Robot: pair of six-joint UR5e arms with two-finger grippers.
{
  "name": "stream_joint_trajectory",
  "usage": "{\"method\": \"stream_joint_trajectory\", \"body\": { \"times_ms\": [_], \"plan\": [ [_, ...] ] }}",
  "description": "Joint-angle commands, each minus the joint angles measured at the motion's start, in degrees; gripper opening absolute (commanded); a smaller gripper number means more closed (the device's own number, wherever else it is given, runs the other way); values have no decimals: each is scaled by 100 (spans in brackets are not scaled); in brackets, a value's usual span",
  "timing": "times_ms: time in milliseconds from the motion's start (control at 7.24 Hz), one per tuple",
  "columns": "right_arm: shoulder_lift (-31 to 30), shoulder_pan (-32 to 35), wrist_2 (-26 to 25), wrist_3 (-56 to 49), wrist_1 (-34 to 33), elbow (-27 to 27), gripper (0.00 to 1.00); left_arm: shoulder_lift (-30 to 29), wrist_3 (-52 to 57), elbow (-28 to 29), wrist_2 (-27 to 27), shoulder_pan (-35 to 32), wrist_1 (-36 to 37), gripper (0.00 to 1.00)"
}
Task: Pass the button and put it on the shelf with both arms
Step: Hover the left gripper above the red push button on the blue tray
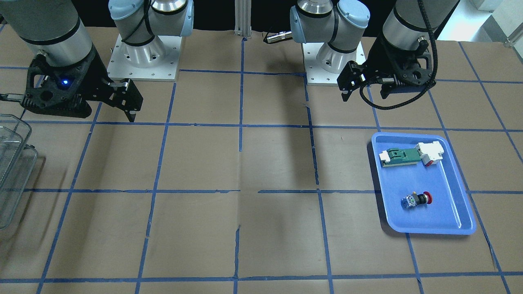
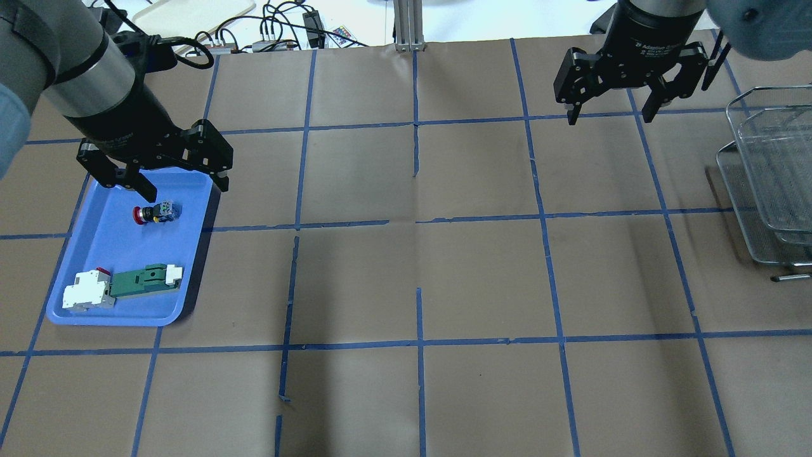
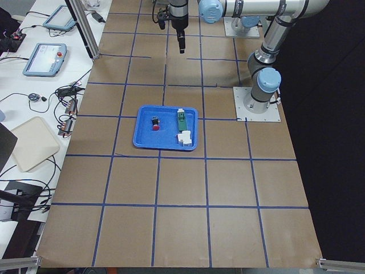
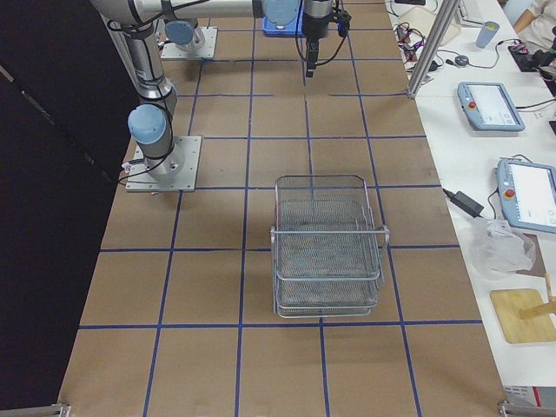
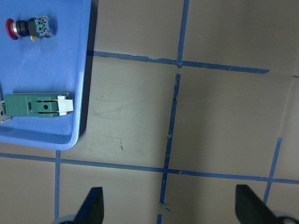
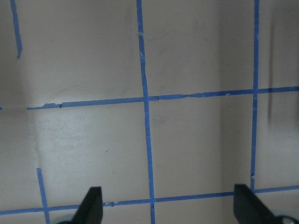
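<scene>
In blue tray (image 2: 101, 244), button (image 2: 154, 214) crosswise, cap (image 2: 137, 215) roughly leftward; both end effectors (image 2: 186, 189) (image 2: 609, 119) released.

The table (image 2: 482, 279) is covered in brown paper and marked into squares by blue tape lines (image 2: 482, 341), and a blue plastic tray (image 2: 108, 247) lies flat on it near one end. At one short end of the tray a green-and-white flat part (image 2: 141, 281) and a white block with a red tip (image 2: 87, 294) lie end to end, apparently touching. Beyond the table's far edge stand an aluminium post (image 2: 408, 25) and a tangle of cables (image 2: 279, 25), while side benches carry two screen pendants (image 4: 491, 106), a crumpled plastic bag (image 4: 502, 246) and a wooden board (image 4: 524, 315).
</scene>
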Motion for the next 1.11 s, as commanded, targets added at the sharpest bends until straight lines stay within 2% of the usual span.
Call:
{"method": "stream_joint_trajectory", "body": {
  "times_ms": [0, 691, 829, 967],
  "plan": [
    [3, -3, 21, 0, -23, 0, 100, 40, 20, 10, -28, -34, -45, 100],
    [-32, -29, 3, -9, -5, 0, 100, -57, -23, -8, 77, 115, 34, 100],
    [-32, -29, -14, -9, -5, 0, 100, -57, -67, 1, 60, 350, 234, 100],
    [-24, -29, 3, -9, -14, 0, 100, -57, -68, 35, 34, 857, 306, 100]
  ]
}}
